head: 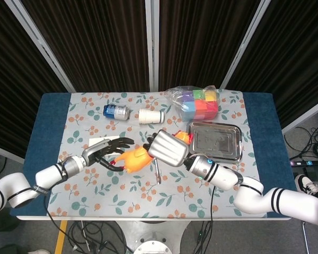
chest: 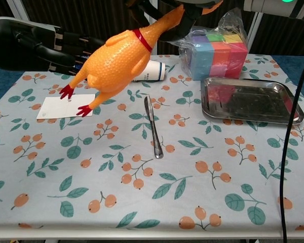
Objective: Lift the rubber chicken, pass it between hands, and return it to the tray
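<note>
— Above the counter [chest: 202,202], between card and knife, where is the rubber chicken [chest: 114,58] held?

— It is carried in the air by the right hand [head: 167,149], which is closed on its neck end; the body hangs tilted, red feet lowest, over the white card [chest: 67,107]. The stainless tray [chest: 294,114] lies well apart to the right, with nothing seen in it.

— And the left hand [head: 107,150]?

— Its fingers are spread beside the chicken's feet end and nothing is held. Contact with the toy cannot be confirmed from either view.

— How is the toy judged to handle?

— It is expected to be light, soft and hollow, so it will squash and bend under a tight grip, and the pebbled skin should be fairly grippy. The plump body is judged the best place to be taken by the receiving hand; the thin legs would flex and could slip.

— How does it look?

— An orange-yellow, dimpled body is seen, with a red band at the neck and red feet. The head sticks out past the holding hand.

— What else is noted?

— A butter knife [chest: 152,126], a blue can [head: 116,111], a paper cup on its side [head: 151,116] and a bag of coloured blocks [chest: 218,50].
</note>
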You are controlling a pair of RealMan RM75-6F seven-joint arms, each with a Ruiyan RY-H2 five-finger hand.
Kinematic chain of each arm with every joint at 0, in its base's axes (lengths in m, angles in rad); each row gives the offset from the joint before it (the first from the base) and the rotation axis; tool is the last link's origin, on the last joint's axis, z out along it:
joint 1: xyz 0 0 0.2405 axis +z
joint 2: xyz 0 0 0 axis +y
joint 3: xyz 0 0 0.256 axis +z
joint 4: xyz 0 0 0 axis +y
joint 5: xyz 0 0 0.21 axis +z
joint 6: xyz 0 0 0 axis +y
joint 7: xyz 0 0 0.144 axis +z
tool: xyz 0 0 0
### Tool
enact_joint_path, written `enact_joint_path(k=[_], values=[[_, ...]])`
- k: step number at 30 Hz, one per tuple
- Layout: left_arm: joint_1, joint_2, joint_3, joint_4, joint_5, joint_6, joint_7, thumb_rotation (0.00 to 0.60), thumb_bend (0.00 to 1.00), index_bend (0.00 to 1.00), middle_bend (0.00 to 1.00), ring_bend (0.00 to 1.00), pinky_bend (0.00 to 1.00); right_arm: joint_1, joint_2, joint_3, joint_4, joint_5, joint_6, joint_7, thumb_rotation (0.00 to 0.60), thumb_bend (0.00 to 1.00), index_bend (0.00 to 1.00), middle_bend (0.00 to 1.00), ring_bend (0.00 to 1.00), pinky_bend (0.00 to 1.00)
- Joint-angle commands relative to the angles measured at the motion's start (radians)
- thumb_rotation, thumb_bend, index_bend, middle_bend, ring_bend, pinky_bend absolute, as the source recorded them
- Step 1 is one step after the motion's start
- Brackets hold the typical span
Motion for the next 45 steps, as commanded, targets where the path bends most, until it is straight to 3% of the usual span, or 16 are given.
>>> enact_joint_path(k=[1, 10, 20, 28, 40, 45], values=[[-0.011, -0.007, 0.008, -0.003, -0.015, -0.002, 0.012, 0.6, 0.07, 0.21, 0.21, 0.15, 0.23, 0.008, -0.012, -0.002, 0.007, 0.002, -0.003, -0.01, 0.6, 0.62, 0.85, 0.7, 0.69, 0.89], [-0.041, -0.018, 0.026, -0.011, -0.051, -0.031, 0.052, 0.6, 0.1, 0.24, 0.23, 0.19, 0.27, 0.028, -0.039, -0.002, 0.019, 0.02, -0.005, -0.026, 0.6, 0.62, 0.85, 0.7, 0.69, 0.89], [-0.053, -0.034, 0.026, -0.027, -0.106, -0.063, 0.126, 0.6, 0.22, 0.35, 0.31, 0.25, 0.34, 0.032, -0.047, -0.008, 0.014, 0.041, 0.004, -0.031, 0.6, 0.63, 0.85, 0.7, 0.69, 0.89], [-0.047, -0.047, 0.008, -0.041, -0.175, -0.095, 0.216, 0.6, 0.4, 0.46, 0.49, 0.43, 0.47, 0.03, -0.046, -0.014, 0.0, 0.052, 0.013, -0.022, 0.6, 0.63, 0.85, 0.71, 0.69, 0.89], [0.011, -0.084, -0.047, -0.059, -0.291, -0.073, 0.36, 0.6, 0.74, 0.76, 0.81, 0.75, 0.8, 0.014, -0.041, -0.029, -0.031, 0.06, 0.038, -0.002, 0.6, 0.63, 0.85, 0.71, 0.69, 0.89], [0.03, -0.095, -0.072, -0.073, -0.345, -0.078, 0.435, 0.6, 0.89, 0.84, 0.92, 0.85, 0.89, 0.007, -0.04, -0.036, -0.039, 0.057, 0.048, 0.006, 0.6, 0.63, 0.85, 0.71, 0.69, 0.89]])
